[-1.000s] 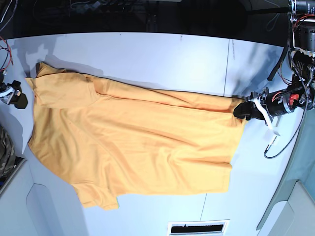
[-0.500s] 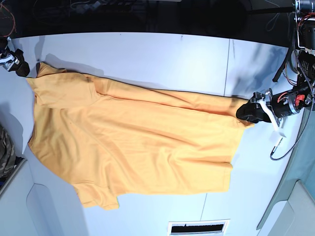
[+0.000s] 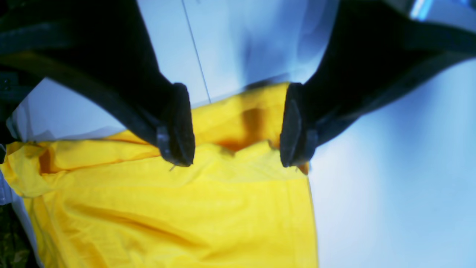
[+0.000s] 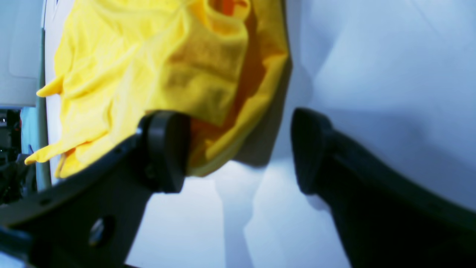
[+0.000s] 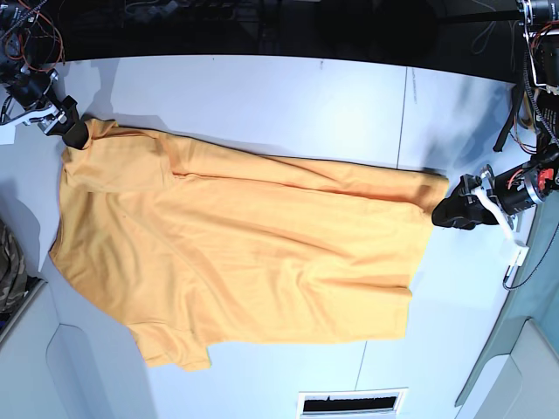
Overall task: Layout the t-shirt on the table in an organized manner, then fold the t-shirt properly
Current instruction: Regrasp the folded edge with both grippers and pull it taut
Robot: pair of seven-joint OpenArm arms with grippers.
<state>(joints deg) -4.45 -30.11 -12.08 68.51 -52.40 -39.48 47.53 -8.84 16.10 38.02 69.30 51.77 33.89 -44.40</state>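
Change: since the earlier base views the left gripper (image 5: 450, 212) has let go of the hem corner and backed off just past the cloth's edge; the right gripper (image 5: 74, 131) has travelled up from the table's side to the shoulder corner, which now sits slightly further in.
T-shirt: the orange-yellow t-shirt (image 5: 244, 253) lies spread across the table (image 5: 262, 96), mostly flat, with a long fold ridge along its far edge and a sleeve doubled under at the near corner.
Hem corner: directly ahead of the left gripper, between and just beyond its two dark fingers (image 3: 178, 126) in the wrist view, lying free on the table.
Shoulder corner: bunched and raised just ahead of the right gripper, partly behind one finger (image 4: 165, 149); the other finger is over bare table.
Left gripper: jaws part open, gripping nothing.
Right gripper: jaws spread wide, nothing pinched.
Seam: a thin dark line in the table runs away behind the left gripper's fingers.
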